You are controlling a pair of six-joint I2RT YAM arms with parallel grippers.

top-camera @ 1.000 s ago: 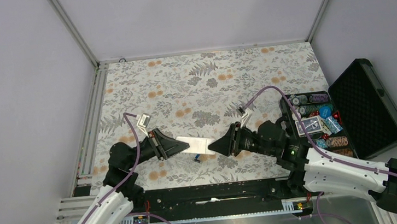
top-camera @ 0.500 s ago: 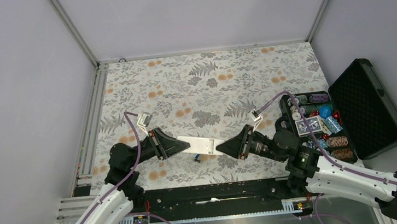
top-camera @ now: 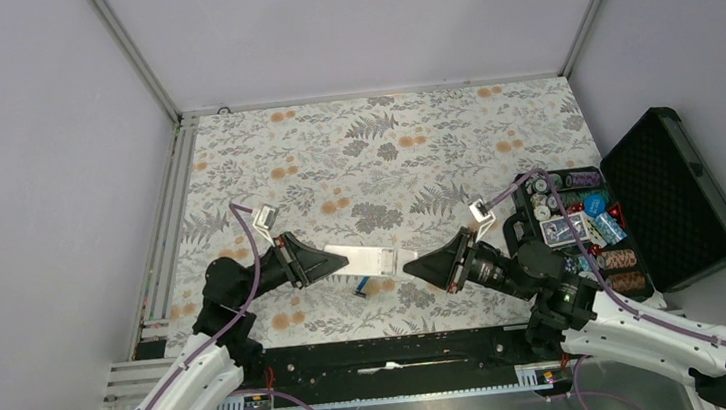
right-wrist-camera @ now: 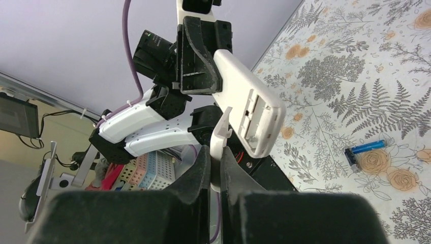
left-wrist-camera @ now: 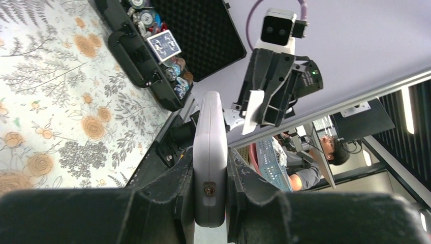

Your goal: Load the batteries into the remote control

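Right claw (top-camera: 408, 266) has drawn back rightward off the remote (top-camera: 369, 261) since a second ago, its arm swung nearer the case (top-camera: 674, 185). A small gap now shows between claw tip and remote end. Its jaws have closed down, clenched on a thin white cover (right-wrist-camera: 222, 133), which is pinched edge-on and sticks up past the fingertips. Left claw (top-camera: 342, 259) has not shifted. It is grasping the remote by its left end and holding it up off the table (top-camera: 364, 155); in the left wrist view the handset sits edge-on between the pads. Right wrist view: the remote's back faces the camera, with the battery bay uncovered near the free end. Whether anything sits in the recess I cannot tell. Two batteries (top-camera: 361, 286), one blue and one dark, lie on the table just to the near side of the remote and touch neither claw. The case stands open at the table's right edge, with chips and cards inside.
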